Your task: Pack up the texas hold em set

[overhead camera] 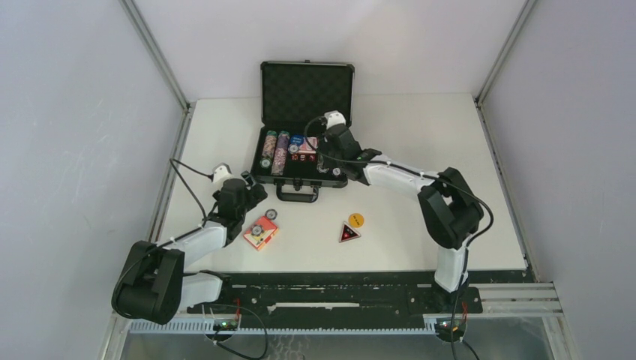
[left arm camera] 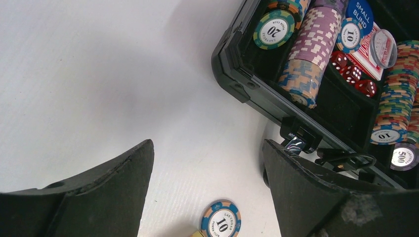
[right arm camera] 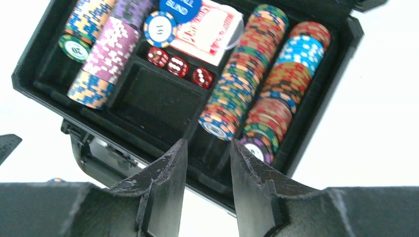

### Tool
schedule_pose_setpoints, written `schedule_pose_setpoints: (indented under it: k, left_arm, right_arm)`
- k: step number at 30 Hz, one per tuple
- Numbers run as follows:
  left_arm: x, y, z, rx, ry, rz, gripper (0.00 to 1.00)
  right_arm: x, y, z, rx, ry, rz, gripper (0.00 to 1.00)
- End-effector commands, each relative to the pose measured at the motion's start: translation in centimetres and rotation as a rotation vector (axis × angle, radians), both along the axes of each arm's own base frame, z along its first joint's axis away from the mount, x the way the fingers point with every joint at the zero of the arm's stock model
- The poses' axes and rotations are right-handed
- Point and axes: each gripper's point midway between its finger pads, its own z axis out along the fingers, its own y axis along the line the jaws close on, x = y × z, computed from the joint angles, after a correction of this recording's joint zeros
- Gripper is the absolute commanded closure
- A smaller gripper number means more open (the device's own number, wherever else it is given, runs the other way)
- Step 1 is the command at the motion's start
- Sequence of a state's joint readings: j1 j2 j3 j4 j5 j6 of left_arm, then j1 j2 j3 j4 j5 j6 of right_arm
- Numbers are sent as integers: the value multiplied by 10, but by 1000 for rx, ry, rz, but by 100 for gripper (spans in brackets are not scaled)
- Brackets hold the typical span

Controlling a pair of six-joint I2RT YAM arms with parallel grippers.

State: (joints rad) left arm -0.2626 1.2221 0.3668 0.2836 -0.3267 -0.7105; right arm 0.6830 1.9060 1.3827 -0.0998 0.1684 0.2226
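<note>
Here the right jaws hang slightly parted, empty, over the front edge of the open briefcase (right arm camera: 153,98), its chip rows (right arm camera: 242,84) just beyond. The left jaws stand wide apart, empty, a loose chip (left arm camera: 221,220) on the bench (left arm camera: 74,74) between them, the briefcase to their right.

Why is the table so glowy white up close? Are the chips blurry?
Right wrist view: the table is washed out to white, and the poker chips look blurred. Left wrist view: bright too, with a grey shadow beside the case. Top view: even light, chips too tiny to read.
</note>
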Motion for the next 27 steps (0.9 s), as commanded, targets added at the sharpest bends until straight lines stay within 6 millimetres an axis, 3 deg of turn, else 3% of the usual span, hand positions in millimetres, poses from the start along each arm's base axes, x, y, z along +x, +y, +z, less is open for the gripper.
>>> schedule_pose_setpoints:
  k: [1, 10, 19, 27]
  left_arm:
    - [12, -9, 21, -42, -73, -17, 15]
    - [13, -14, 22, -63, -76, -31, 15]
    - [12, -14, 23, -64, -77, -32, 15]
    - [12, -15, 22, -66, -75, -36, 15]
  right_arm:
    - [-1, -24, 12, 9, -55, -71, 55]
    - [-24, -64, -23, -71, -5, -185, 56]
    - [-30, -66, -38, -99, 29, -177, 57]
    - [-35, -67, -64, -103, 109, -165, 66]
